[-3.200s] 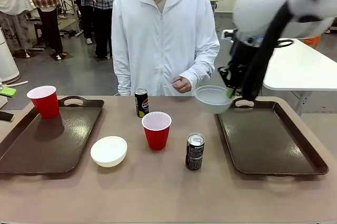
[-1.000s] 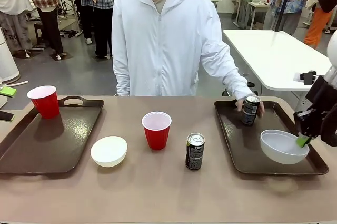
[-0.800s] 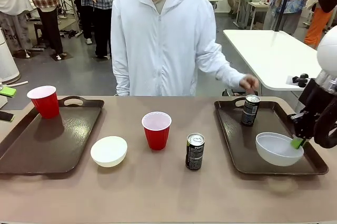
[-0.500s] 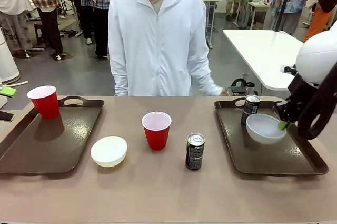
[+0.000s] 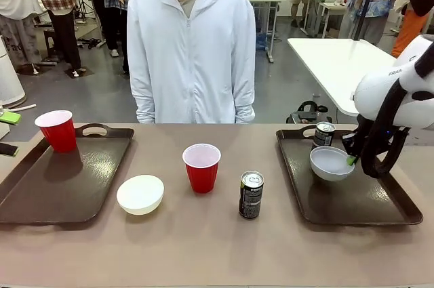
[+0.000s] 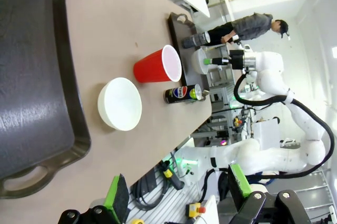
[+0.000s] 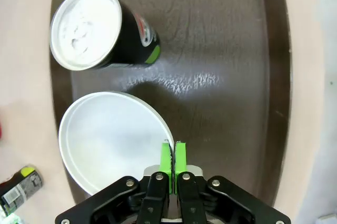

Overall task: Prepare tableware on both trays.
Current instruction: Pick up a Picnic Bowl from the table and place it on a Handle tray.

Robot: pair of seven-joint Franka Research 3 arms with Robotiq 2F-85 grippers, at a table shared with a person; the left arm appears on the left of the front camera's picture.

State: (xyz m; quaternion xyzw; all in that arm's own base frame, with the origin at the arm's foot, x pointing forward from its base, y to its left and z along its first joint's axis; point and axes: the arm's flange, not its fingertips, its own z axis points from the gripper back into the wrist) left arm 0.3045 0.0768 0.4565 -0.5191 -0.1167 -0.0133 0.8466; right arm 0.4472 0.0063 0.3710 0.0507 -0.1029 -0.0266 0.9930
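Note:
My right gripper [image 5: 350, 160] is shut on the rim of the pale grey-white bowl [image 5: 329, 163], low over the right tray [image 5: 352, 201]. In the right wrist view the green pads [image 7: 172, 159] pinch the bowl's [image 7: 110, 139] edge, close to a dark can [image 7: 100, 29] standing on the tray [image 7: 226, 76]. That can [image 5: 323, 133] stands at the tray's far side. On the table between the trays are a second can [image 5: 251, 194], a red cup [image 5: 201, 167] and the cream-white bowl [image 5: 140, 194]. Another red cup [image 5: 57, 129] stands on the left tray [image 5: 61, 186]. My left gripper [image 6: 177, 190] hangs open, high above the left tray [image 6: 31, 76].
A person in a white hooded jacket [image 5: 186, 51] stands at the table's far edge with both arms down. A white table [image 5: 332, 64] stands behind on the right. Bare tabletop runs along the near edge.
My right gripper carried the pale bowl from the right tray's near right part to beside the can. The person put that can on the tray and drew the hand back.

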